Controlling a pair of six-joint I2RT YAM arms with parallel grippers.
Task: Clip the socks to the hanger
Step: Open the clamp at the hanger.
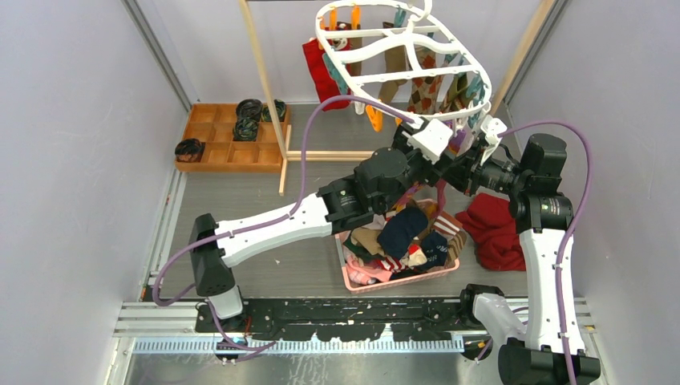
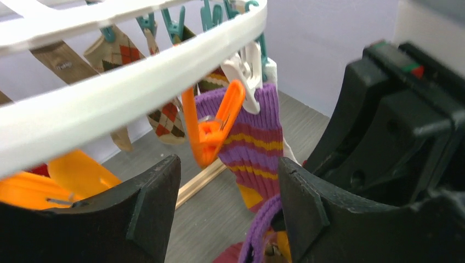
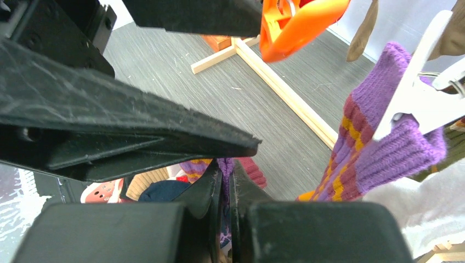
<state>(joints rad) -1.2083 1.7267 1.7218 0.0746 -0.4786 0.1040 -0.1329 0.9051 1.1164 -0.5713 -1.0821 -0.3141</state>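
Observation:
The white hanger hangs at the back with several socks clipped under it. My left gripper is open just below the hanger's rim, and an orange clip peg hangs just beyond its fingertips. Beside the peg, a white peg holds a purple striped sock. My right gripper is shut on a second purple striped sock, right next to the left gripper under the hanger's front right edge. More socks fill a pink basket.
The pink basket stands on the table between the arms. A red cloth lies to its right. A wooden tray with black rolls sits at the back left. Wooden posts of the rack flank the hanger.

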